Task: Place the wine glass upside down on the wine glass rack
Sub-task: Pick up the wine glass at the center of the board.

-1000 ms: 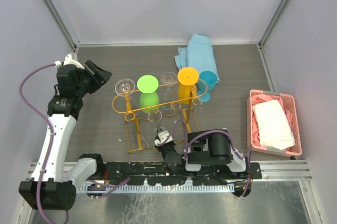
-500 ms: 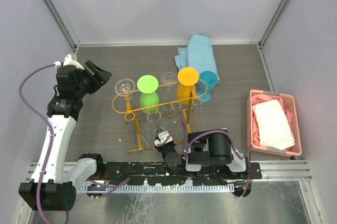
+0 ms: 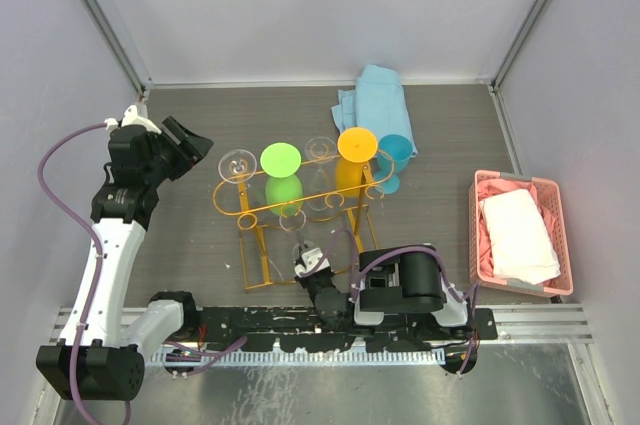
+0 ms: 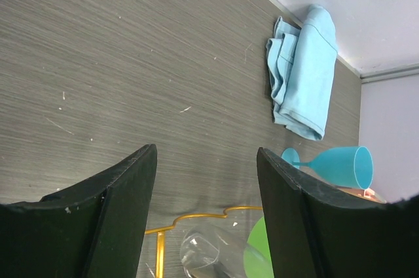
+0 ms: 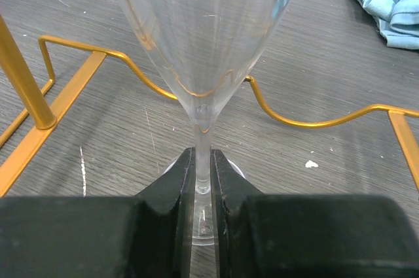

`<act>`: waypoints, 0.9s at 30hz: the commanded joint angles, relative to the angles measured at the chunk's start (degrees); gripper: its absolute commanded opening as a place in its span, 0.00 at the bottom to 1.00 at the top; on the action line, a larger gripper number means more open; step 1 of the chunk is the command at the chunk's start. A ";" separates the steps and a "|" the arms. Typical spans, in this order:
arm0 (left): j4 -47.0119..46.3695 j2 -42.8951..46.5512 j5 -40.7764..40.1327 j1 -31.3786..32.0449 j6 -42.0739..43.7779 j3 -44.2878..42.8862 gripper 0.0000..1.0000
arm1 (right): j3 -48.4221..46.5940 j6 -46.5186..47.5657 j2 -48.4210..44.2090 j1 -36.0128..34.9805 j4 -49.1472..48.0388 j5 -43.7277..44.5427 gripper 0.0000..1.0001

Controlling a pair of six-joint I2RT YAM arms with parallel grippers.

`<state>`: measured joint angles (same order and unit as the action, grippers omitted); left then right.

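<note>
Near the middle of the table's [image 3: 200,245] near edge, just in front of the wine glass rack [image 5: 27,88], the clear wine glass [image 5: 203,29] stands bowl-up and not inverted, its thin stem clamped between the black fingers of the right gripper [image 5: 203,160]. Its round foot shows as a pale edge behind those fingers; whether it rests on the surface cannot be told. Behind the stem runs the wavy gold wire of the rack's base. The rack itself stands at the middle of the table and carries four glasses upside down on its oval rail: a clear one [image 3: 237,162] at the left end, then a green one [image 3: 281,158], another clear one [image 3: 320,150] and an orange one [image 3: 357,145]. Beside the rack's right end a blue glass [image 4: 334,167] stands upright, with a folded light blue cloth [image 4: 302,72] just beyond it toward the far edge. Toward the left edge the left gripper [image 4: 206,160] hangs above the table with its jaws wide apart, holding nothing. At the right edge sits a pink basket [image 3: 480,230] with a white cloth [image 3: 518,235] inside.
</note>
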<state>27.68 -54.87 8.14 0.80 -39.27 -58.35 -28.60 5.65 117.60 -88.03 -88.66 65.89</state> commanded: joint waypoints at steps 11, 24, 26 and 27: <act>-3.60 0.54 -0.68 0.35 1.39 -0.34 0.64 | 0.19 0.50 -3.97 -0.23 -8.96 0.56 0.01; -3.51 0.52 -0.98 0.35 1.39 -0.45 0.64 | 1.42 0.46 -7.45 -0.39 -8.90 -0.14 0.01; -3.55 0.39 -0.94 0.36 1.32 -0.53 0.64 | 1.64 0.73 -8.00 -0.52 -8.94 0.22 0.00; -3.59 0.26 -0.87 0.40 1.34 -0.62 0.64 | 1.62 1.11 -8.16 -0.63 -8.92 0.21 0.01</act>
<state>27.64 -54.89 8.14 0.84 -39.11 -58.35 -27.27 6.39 112.57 -88.05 -88.64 65.54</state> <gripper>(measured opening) 0.639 0.182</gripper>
